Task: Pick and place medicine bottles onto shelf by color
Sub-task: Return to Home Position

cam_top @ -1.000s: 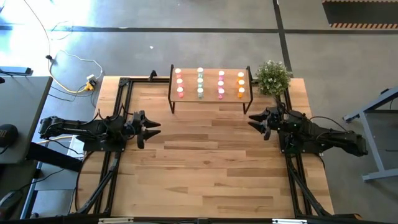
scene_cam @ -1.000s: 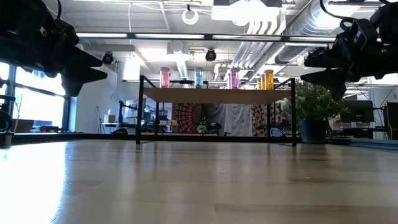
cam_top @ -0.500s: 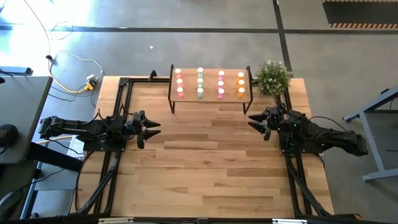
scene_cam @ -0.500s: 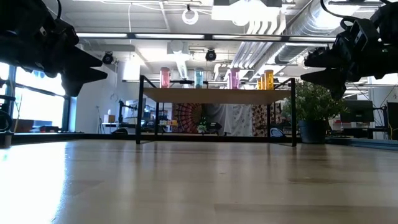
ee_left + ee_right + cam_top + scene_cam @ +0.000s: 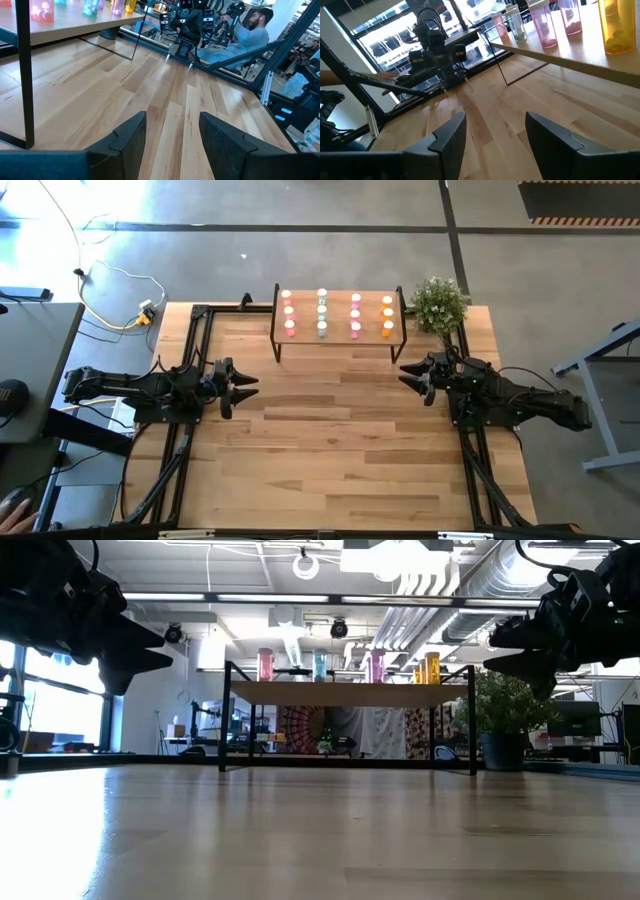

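Note:
The shelf stands on thin black legs at the table's far middle. The medicine bottles stand upright on it in four rows by colour: red, green, pink and orange. My left gripper hovers over the table's left side, pointing right, open with nothing between its fingers. My right gripper hovers over the right side, pointing left, also open with nothing between its fingers. Both are in front of the shelf and clear of it.
A green potted plant stands at the far right corner, beside the shelf. Bare plank tabletop lies between the two arms and toward the near edge. A seated person shows beyond the table's right side.

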